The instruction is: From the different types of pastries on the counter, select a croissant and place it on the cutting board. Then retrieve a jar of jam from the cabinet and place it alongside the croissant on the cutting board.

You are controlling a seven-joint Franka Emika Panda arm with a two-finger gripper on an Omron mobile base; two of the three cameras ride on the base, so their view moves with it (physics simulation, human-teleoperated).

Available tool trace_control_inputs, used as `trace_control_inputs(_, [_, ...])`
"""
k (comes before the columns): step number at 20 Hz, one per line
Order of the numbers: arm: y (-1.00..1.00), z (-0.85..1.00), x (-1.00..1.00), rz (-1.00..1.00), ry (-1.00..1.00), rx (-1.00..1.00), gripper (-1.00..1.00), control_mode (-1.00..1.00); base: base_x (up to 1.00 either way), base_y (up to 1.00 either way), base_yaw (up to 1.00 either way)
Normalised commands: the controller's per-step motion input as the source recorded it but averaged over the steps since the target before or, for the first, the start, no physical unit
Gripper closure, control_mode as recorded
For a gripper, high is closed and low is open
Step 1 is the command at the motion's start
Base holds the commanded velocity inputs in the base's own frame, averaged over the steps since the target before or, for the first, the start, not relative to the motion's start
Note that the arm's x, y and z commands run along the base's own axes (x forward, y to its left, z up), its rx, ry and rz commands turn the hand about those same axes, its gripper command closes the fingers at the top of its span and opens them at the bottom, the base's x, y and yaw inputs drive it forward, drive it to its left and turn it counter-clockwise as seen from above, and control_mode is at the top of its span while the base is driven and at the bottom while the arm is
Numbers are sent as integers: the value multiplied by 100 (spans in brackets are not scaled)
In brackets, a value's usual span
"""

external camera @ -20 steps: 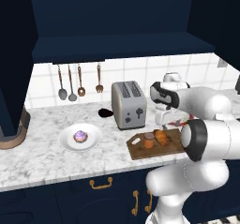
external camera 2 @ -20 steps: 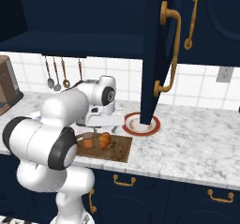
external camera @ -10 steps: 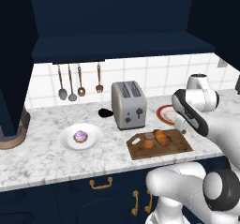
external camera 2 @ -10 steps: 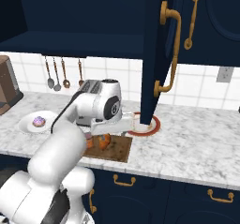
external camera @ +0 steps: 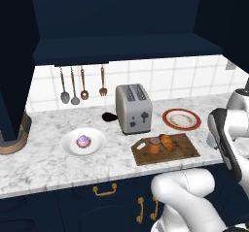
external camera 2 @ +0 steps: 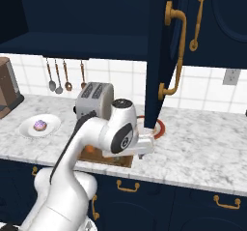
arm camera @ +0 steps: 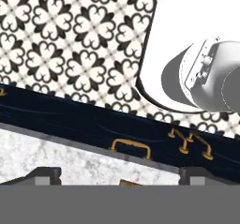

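The dark brown cutting board (external camera: 182, 150) lies on the marbled counter (external camera: 48, 168) in front of the toaster. On it the orange-brown jar of jam (external camera: 154, 145) stands upright, with the golden croissant (external camera: 167, 141) lying just right of it. The purple-frosted pastry (external camera: 83, 141) sits on a white plate (external camera: 68, 146) to the left. My gripper (arm camera: 124, 178) is open and empty, its fingertips (arm camera: 44, 175) wide apart; it hangs over the counter, near its front edge, right of the board, facing the drawers and patterned floor. My arm (external camera 2: 116, 133) covers most of the board (external camera 2: 116, 160) in the right base view.
A silver toaster (external camera: 133, 108) stands behind the board and a red-rimmed plate (external camera: 181, 119) right of it. Utensils (external camera: 73, 85) hang on the tiled wall. The navy cabinet (external camera: 126, 27) is above, its open door (external camera 2: 164, 56) jutting out over the counter. Brass-handled drawers (arm camera: 131, 145) are below.
My arm has swung right and away from the cutting board, clear of the jar. The jar and the croissant stay side by side on the board.
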Motion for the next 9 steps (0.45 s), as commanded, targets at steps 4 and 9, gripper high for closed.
trace_control_inputs(4, [-24,0,-67,-9,-2,0,-100,-100,0,0,0])
trace_control_inputs(9, [-22,-6,-61,-6,-1,0,-100,-100,0,0,0])
